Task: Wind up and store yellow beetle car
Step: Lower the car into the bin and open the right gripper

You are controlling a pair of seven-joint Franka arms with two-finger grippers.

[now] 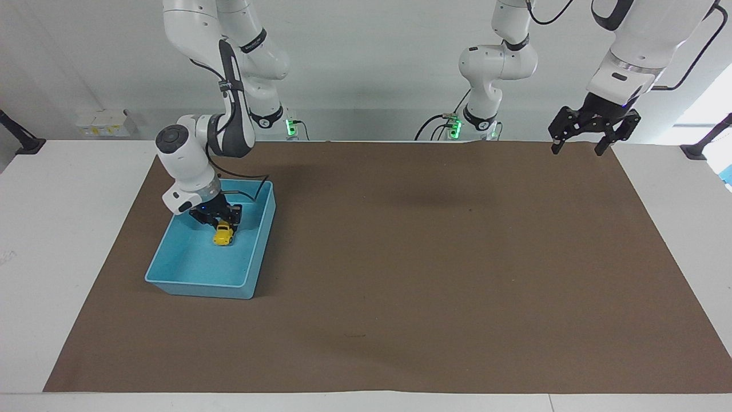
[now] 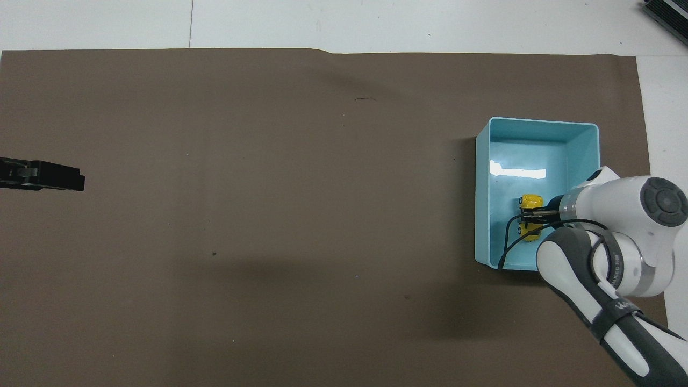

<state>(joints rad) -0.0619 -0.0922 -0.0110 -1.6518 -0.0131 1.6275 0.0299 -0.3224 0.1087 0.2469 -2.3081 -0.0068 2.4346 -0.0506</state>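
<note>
No legible writing. Right gripper (image 1: 222, 219) reaches down into the blue bin (image 1: 171, 286), clamped on the yellow car (image 1: 222, 234). Left gripper (image 1: 579, 148) waits, jaws open, over the brown mat (image 1: 429, 257) corner

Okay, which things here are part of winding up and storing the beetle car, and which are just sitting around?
Part of the job:
- yellow car, inside the bin
- blue bin, at the right arm's end of the table
- right gripper, shut on the car

Just there:
- brown mat under the bin
- left gripper, open, waiting over the mat's edge near its base
</note>
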